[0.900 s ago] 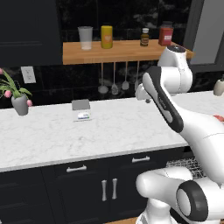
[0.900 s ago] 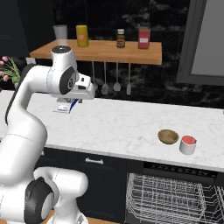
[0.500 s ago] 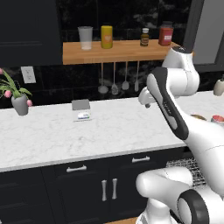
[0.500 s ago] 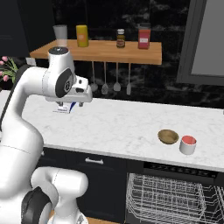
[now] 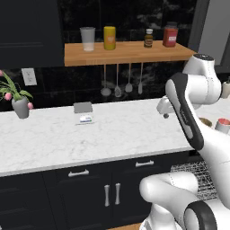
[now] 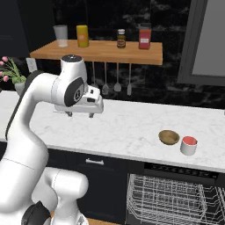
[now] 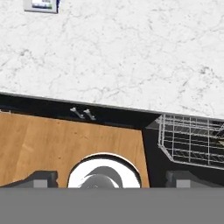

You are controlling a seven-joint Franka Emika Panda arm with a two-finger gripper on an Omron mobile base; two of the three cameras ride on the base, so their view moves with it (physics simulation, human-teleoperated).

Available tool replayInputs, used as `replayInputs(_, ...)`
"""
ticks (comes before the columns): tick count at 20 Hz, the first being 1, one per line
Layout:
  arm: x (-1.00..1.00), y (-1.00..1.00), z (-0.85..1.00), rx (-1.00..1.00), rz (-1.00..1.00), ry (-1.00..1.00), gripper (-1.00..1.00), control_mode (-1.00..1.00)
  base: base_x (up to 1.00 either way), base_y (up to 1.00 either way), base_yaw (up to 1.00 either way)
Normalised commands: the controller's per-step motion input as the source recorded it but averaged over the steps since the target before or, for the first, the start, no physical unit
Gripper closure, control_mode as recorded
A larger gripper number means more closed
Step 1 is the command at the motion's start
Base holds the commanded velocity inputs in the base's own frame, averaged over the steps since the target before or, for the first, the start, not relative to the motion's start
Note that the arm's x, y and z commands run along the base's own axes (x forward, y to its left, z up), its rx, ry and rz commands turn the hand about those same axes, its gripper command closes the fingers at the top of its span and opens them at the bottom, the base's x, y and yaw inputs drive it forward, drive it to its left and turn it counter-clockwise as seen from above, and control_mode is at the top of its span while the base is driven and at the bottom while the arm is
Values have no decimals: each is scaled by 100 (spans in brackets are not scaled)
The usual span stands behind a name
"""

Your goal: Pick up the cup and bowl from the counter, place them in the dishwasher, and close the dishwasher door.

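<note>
A white cup (image 6: pixel 189 145) with a red top stands on the white marble counter (image 6: pixel 127 127) at the right, and a shallow brown bowl (image 6: pixel 168 137) sits just left of it. In the left base view the bowl (image 5: pixel 205 121) and cup (image 5: pixel 223 125) peek out behind my arm. My gripper (image 6: pixel 80 114) hangs over the counter well left of both, pointing down. Its fingertips (image 7: pixel 42 178) stand wide apart in the hand view, so the gripper (image 7: pixel 112 178) is open and holds nothing. The dishwasher is open, with its wire rack (image 6: pixel 176 197) pulled out below the cup.
A small grey box (image 5: pixel 83 111) lies on the counter (image 5: pixel 54 143) at the back, and a potted plant (image 5: pixel 18 99) stands at the left. The wooden shelf (image 6: pixel 101 49) above carries jars and a glass, with utensils (image 6: pixel 117 79) hanging beneath. Navy cabinet doors (image 5: pixel 90 193) lie below the counter.
My arm has swung to the right along the counter, carrying the open gripper right and a little lower. The cup and bowl have not moved.
</note>
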Motion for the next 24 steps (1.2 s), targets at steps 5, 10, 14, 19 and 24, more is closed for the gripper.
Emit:
replayInputs(5,35,-56,-26,0,-8,6,-100,-100,0,0,0)
replayInputs(10,35,-41,-35,-3,-6,4,-100,-100,0,0,0)
replayInputs(14,42,-29,-29,-4,-3,2,-100,-100,0,0,0)
replayInputs(19,71,-28,-15,-7,0,10,-100,-100,0,0,0)
replayInputs(24,81,-22,-11,-6,0,11,-100,-100,0,0,0)
